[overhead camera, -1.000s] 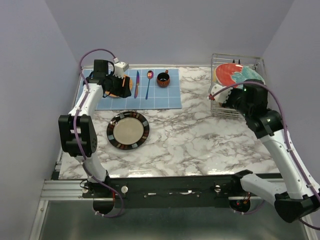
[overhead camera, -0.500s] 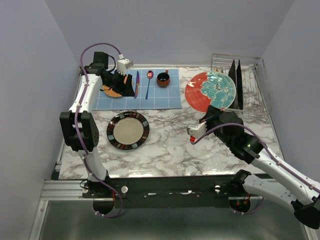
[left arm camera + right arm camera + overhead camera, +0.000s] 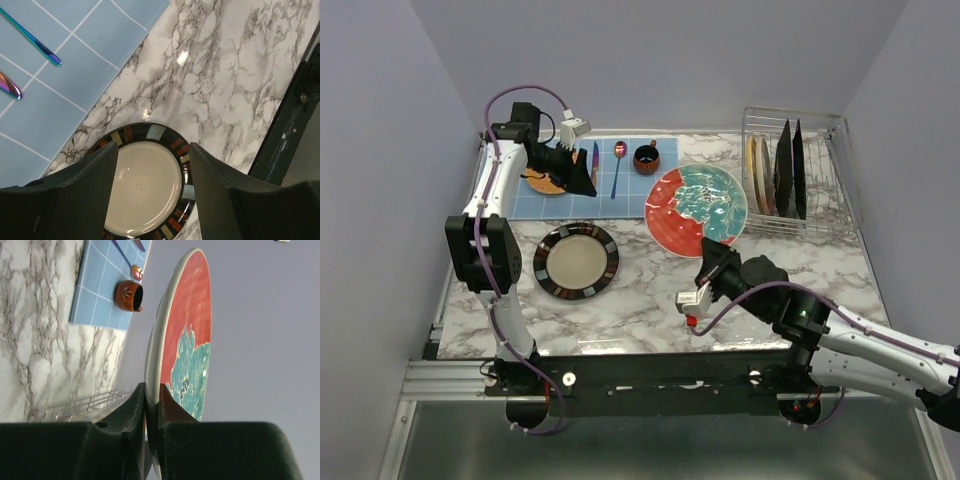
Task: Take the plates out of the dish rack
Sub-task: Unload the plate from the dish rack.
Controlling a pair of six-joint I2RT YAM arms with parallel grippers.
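Red plate (image 3: 696, 208) is now out of dish rack (image 3: 820, 226), moved left over table (image 3: 645, 295), rim pinched by right gripper (image 3: 709, 247); left gripper (image 3: 152, 192) spread; more plates (image 3: 775, 175) racked.

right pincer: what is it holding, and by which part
The red plate with teal centre, clamped at its rim by the right pincer.

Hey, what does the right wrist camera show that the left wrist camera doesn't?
Only the right wrist view: the right gripper shut on the rim of the red plate, an orange-brown cup, and part of the dish rack. Only the left wrist view: the left gripper, open, with the black-rimmed plate lying flat beyond it. Both: the blue mat and the marble table.
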